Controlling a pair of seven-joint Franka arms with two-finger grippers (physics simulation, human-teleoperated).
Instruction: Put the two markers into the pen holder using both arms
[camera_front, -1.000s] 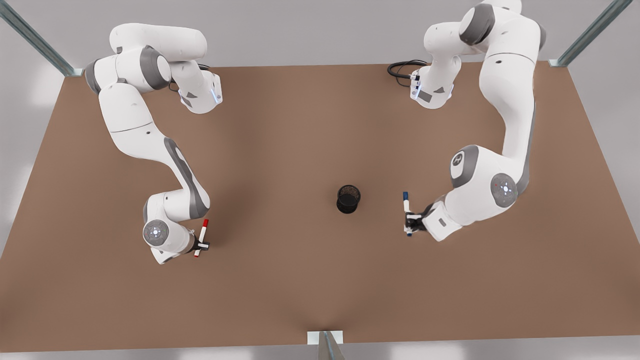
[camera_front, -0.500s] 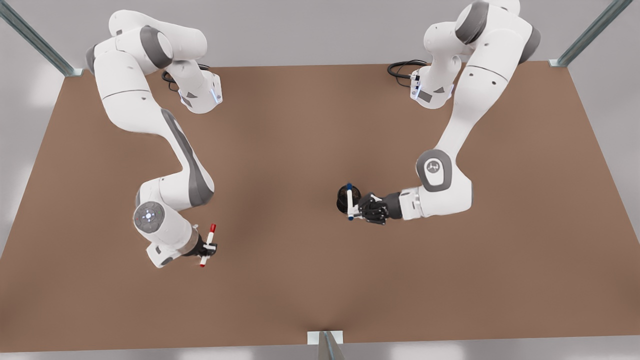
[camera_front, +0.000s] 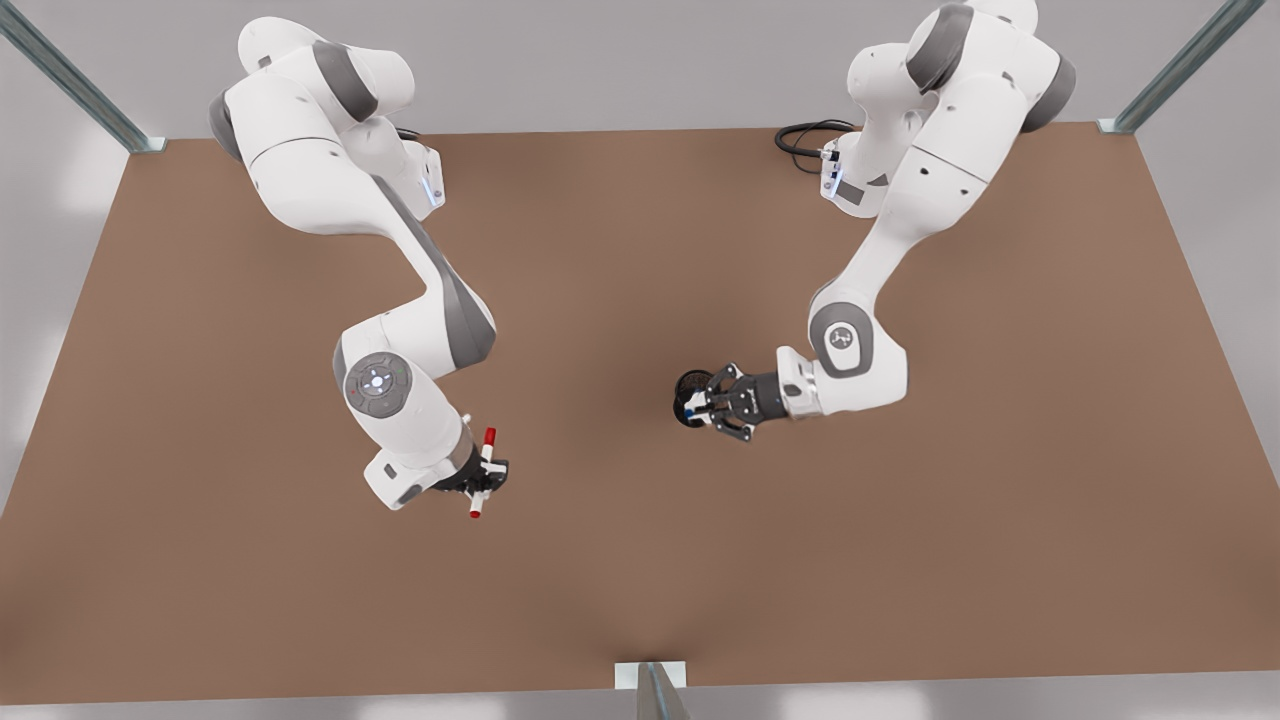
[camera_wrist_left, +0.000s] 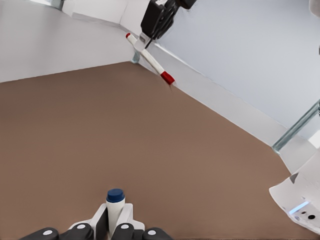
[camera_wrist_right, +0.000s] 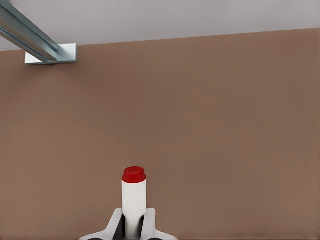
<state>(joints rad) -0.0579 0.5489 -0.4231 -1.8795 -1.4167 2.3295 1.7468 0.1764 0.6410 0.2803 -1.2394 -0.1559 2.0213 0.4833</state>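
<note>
Now you are looking at two arms working over a brown table (camera_front: 600, 250). The left gripper (camera_front: 706, 402) is on the front view's right, and it is hanging right at the pen holder (camera_front: 690, 385). The pen holder is standing upright near the middle of the table. You are seeing this gripper's fingers (camera_wrist_left: 100, 222) pinching the blue marker (camera_wrist_left: 115, 206) from both sides. In the left wrist view the marker's dark blue cap is sticking out past the fingers. From the front view, a little bit of that marker is showing at the cup's rim. You cannot tell how far it is going into the cup.

The right gripper (camera_front: 484, 477) is on the front view's left, well apart from the pen holder. It is squeezing the red marker (camera_front: 483, 472) around the white middle part. The red cap is poking out one side and the red end is poking out the other. In the right wrist view you are seeing the red cap (camera_wrist_right: 134, 174) sticking up between the two white pads (camera_wrist_right: 116, 222). This marker is being held up off the table, and it is tilting a little.
</note>
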